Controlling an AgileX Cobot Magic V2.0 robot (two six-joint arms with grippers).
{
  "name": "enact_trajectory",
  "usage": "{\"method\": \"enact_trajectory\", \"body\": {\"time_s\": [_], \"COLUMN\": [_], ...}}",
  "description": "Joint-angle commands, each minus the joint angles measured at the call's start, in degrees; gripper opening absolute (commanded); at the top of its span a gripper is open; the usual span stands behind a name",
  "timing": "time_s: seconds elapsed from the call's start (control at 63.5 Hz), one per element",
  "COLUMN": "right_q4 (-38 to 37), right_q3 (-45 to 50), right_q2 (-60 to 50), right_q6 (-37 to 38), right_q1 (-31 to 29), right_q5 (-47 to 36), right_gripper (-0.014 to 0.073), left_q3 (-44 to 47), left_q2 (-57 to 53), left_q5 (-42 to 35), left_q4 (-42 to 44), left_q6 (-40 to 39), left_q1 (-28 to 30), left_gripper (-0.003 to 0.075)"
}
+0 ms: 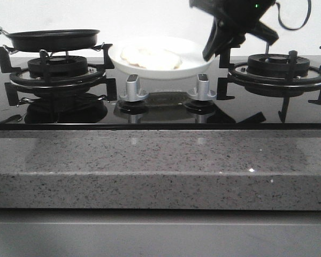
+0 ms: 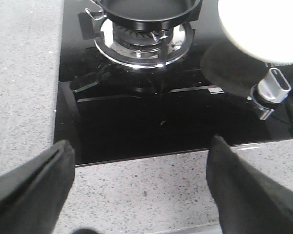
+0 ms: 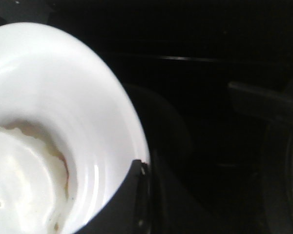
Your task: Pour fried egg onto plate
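Nearest the camera, a speckled grey stone tabletop [image 1: 160, 166] is running the full width of the front view, its edge meeting a glossy black glass hob [image 1: 160, 115] that is reflecting the fittings above it. The left end effector [image 2: 141, 187] is showing only in the left wrist view, hanging over the stone edge with its two dark fingers [image 2: 31, 187] standing wide apart and nothing between them.

On the glass, two silver control knobs [image 1: 135, 88] are standing side by side at the centre. Left of them, a black frying pan [image 1: 53, 38] with a pale handle is sitting on the left burner [image 1: 56, 72]; its inside is appearing bare in the left wrist view. To the right, the right burner [image 1: 278, 69] is carrying no vessel.

Behind the knobs, between the two burners, the plate [image 1: 195, 53] is tilted, and the fried egg [image 1: 150, 56] is lying flat inside it, toward its left half. The right end effector [image 1: 216, 48] is reaching down from above with its dark fingers [image 3: 122, 204] closing on the plate's right rim, one finger overlapping the rim in the right wrist view.

Beyond the hob, a plain white wall [image 1: 150, 19] is filling the background.
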Motion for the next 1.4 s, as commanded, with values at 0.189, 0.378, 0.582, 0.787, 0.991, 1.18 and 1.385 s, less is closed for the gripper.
{"method": "enact_trajectory", "body": {"time_s": [0.189, 0.378, 0.582, 0.787, 0.991, 1.18, 1.385], "right_q4": [-0.39, -0.39, -0.39, -5.72, -15.1, -15.5, -15.5], "right_q3": [-2.25, -2.25, -2.25, 0.02, 12.39, 24.34, 37.9], "right_q2": [-2.25, -2.25, -4.39, -14.19, -28.74, -40.6, -55.11], "right_q6": [0.28, 0.28, 0.28, -0.66, -0.72, -0.72, -0.72], "right_q1": [-0.99, -0.99, -1.06, 0.29, 4.31, 4.43, 4.43], "right_q5": [-2.65, -2.02, -1.61, -0.39, -2.27, -3.27, -3.27], "right_gripper": [-0.0113, 0.0101, 0.026, 0.026, 0.026, 0.026, 0.026], "left_q3": [-0.16, -0.16, -0.16, -0.16, -0.16, -0.16, -0.08], "left_q2": [-0.02, -0.02, -0.02, -0.02, -0.02, -0.02, -0.02], "left_q5": [-4.16, -4.16, -4.16, -4.16, -4.16, -4.16, -4.16], "left_q4": [-1.18, -1.18, -1.29, -1.29, -1.29, -1.29, -1.29], "left_q6": [-0.64, -0.64, -0.64, -0.64, -0.64, -0.64, -0.64], "left_q1": [-0.51, -0.51, -0.51, -0.51, -0.51, -0.51, -0.51], "left_gripper": [0.0543, 0.0543, 0.0543, 0.0543, 0.0543, 0.0543, 0.0543]}}
